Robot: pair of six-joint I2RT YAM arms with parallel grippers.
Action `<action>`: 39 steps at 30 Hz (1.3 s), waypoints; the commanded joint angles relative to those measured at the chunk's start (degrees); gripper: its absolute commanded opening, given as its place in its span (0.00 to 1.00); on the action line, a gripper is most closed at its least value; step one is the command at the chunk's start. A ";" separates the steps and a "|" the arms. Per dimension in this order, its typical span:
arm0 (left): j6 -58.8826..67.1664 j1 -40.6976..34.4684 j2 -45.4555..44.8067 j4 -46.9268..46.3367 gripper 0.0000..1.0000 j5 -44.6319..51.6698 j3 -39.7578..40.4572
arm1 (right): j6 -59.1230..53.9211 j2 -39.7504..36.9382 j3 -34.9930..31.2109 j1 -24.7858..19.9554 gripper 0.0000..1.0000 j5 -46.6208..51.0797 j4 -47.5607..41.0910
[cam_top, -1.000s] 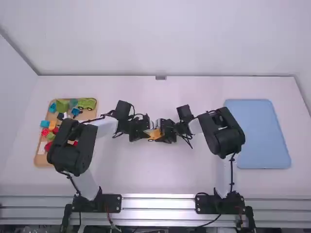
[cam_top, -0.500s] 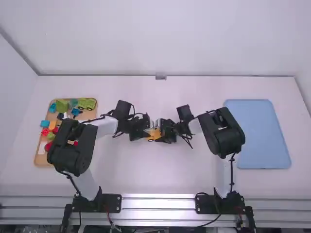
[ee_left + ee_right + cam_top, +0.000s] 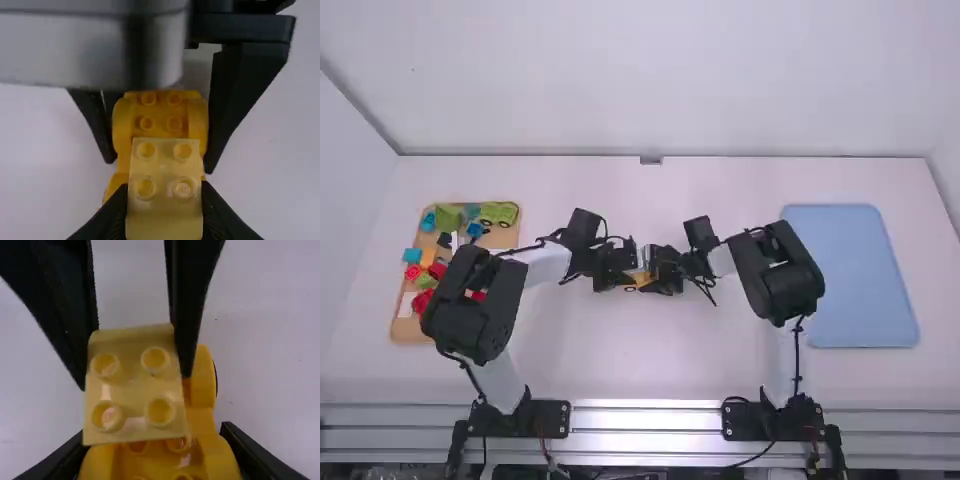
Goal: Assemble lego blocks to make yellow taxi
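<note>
Holding the pale block clamped, your left gripper could set it crooked on the yellow car base, which your right gripper squeezes in the middle of the high view. If the studs do not line up (I cannot tell if they already join), your pressing may tip the base.

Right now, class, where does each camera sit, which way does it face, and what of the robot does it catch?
High view: above and behind both arms, facing forward and down onto the table; left arm and right arm show.
Left wrist view: on the left wrist, facing the pale block in its left gripper; right gripper beyond.
Right wrist view: on the right wrist, facing the car base between the right gripper's fingers.
Both wrist views share block and base.
</note>
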 commanded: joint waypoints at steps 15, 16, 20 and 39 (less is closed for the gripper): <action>-2.36 2.51 -0.11 3.15 0.02 -1.49 -3.82 | 1.03 1.09 -1.40 0.26 0.50 2.73 -0.96; -3.15 2.60 -0.11 3.78 0.02 -1.53 -4.09 | 1.03 1.09 -1.40 0.26 0.50 2.73 -0.96; -2.60 2.10 -0.11 3.67 0.02 -1.53 -4.59 | 1.03 1.09 -1.40 0.26 0.51 2.71 -0.94; -1.86 2.51 -0.22 2.43 0.37 -0.74 -4.61 | 1.03 1.09 -1.40 0.26 0.53 2.73 -0.79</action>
